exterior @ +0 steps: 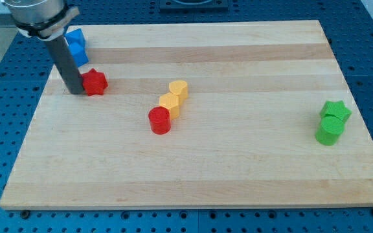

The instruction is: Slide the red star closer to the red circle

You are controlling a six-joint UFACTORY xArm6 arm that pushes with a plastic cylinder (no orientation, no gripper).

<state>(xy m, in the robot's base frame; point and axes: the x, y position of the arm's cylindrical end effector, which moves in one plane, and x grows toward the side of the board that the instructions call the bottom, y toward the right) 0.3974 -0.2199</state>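
The red star [96, 81] lies near the board's upper left. My tip [74, 90] stands just to its left, touching or nearly touching it. The red circle [160, 120] sits near the board's middle, down and to the right of the star, about a hundred pixels away. It touches the lower of two yellow blocks.
Two yellow blocks [173, 98] lie in a diagonal line up and right of the red circle. Two blue blocks [77, 46] sit at the top left behind the rod. A green star [336, 110] and a green block [329, 130] are at the right. The wooden board [238, 168] has blue pegboard around it.
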